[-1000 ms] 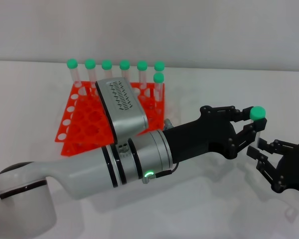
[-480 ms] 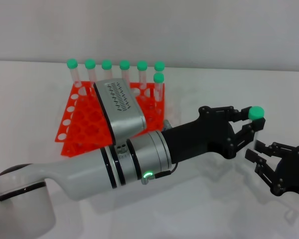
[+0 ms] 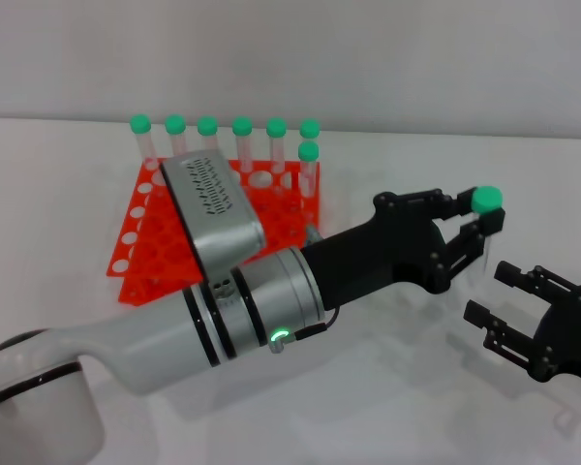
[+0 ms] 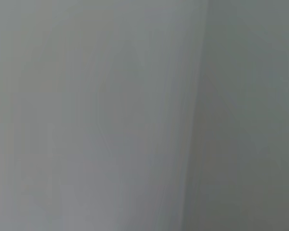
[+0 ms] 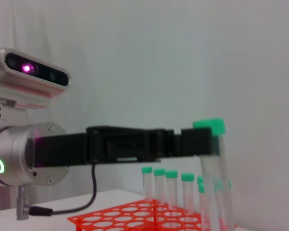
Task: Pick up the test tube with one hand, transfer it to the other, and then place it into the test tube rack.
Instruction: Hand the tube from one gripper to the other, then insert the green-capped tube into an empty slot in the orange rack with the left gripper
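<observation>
Since a second ago the left gripper [image 3: 465,225] has carried the test tube [image 3: 485,201] up and a little toward the rack side, and the right gripper [image 3: 508,300] has let go and dropped back, so a clear gap now lies between the two. Left fingers are clamped just under the tube's green cap; the right wrist view shows the tube [image 5: 213,163] upright in that black clamp [image 5: 195,143], its clear body hanging below. Right gripper sits low at the right of the head view with its fingers partly open and nothing between them.

Behind the left arm [image 3: 242,310], the red-orange test tube rack [image 3: 155,242] rests on the table, well apart from the held tube. Seven other green-capped tubes [image 3: 242,136] stand in it: six in the far row and one [image 3: 308,160] just in front of that row's right end. The arm's wrist camera housing [image 3: 211,203] covers part of the rack's grid.

The table [image 3: 58,174] is plain white and matte, meeting a pale grey-white wall [image 3: 368,58] close behind the rack. The left wrist view shows only a featureless grey surface [image 4: 135,115].
</observation>
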`<state>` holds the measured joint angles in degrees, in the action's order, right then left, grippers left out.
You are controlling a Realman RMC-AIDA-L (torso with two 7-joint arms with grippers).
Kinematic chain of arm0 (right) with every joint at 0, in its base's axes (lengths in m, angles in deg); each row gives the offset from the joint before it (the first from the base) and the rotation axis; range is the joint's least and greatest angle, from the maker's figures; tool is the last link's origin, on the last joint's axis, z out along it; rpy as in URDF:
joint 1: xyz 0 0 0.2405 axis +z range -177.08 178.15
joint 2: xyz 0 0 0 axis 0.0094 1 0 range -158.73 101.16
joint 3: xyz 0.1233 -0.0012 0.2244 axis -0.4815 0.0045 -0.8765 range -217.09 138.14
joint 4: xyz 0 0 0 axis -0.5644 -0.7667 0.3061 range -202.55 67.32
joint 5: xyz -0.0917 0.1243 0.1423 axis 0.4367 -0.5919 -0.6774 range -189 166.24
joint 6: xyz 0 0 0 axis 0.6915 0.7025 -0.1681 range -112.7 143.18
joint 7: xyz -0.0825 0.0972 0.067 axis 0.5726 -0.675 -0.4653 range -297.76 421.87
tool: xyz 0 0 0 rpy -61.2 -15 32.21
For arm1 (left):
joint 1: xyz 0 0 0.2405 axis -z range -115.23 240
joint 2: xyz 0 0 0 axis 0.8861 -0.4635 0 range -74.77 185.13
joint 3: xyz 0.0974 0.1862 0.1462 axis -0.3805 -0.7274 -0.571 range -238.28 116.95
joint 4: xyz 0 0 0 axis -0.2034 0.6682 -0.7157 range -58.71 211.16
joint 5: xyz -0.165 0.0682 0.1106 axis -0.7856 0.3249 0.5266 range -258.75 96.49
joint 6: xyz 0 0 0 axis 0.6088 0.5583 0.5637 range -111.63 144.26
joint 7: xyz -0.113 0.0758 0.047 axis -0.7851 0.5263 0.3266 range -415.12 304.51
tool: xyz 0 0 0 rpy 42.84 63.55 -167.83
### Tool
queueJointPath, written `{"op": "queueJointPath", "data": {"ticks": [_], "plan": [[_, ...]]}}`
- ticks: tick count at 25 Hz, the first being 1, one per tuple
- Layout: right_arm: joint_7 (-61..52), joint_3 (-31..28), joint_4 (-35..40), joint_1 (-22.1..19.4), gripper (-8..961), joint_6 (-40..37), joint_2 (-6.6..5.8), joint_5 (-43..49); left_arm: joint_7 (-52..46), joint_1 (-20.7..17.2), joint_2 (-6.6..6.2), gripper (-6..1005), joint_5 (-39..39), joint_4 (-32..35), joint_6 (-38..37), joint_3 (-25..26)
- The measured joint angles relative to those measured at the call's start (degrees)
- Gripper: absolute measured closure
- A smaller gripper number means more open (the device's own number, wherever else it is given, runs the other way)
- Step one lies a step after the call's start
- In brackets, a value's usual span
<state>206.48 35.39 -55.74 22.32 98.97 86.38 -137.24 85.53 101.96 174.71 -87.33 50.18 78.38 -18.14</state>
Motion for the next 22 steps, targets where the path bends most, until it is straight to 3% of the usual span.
{"op": "queueJointPath", "data": {"ticks": [5, 11, 14, 15, 16, 22], "plan": [[-0.01, -1.34, 0.0, -1.51, 282, -0.36, -0.19, -0.42, 4.11, -4.13, -0.03, 742, 0.14, -2.42, 0.93, 4.35], [-0.02, -4.98, 0.03, -3.92, 172, -0.39, -0.66, -0.47, 7.14, -11.37, -0.08, 741, 0.24, -1.99, 7.54, 13.56], [0.46, -13.06, 0.06, -7.65, 118, -0.68, -1.0, -0.54, 7.79, -14.99, -0.12, 740, 0.24, -1.93, 9.51, 17.9], [0.46, -13.06, 0.06, -7.65, 99, -0.68, -1.0, -0.54, 7.99, -15.5, -0.12, 740, 0.24, -1.92, 9.75, 18.63], [0.51, -17.82, 0.06, -8.94, 81, -1.41, -1.02, -0.57, 8.52, -16.54, -0.15, 740, 0.21, -1.86, 10.29, 20.07], [0.53, -27.19, -0.56, -10.23, 76, -2.77, -0.77, -0.61, 9.96, -18.88, -0.24, 739, 0.04, 0.91, 11.37, 27.19]]}}
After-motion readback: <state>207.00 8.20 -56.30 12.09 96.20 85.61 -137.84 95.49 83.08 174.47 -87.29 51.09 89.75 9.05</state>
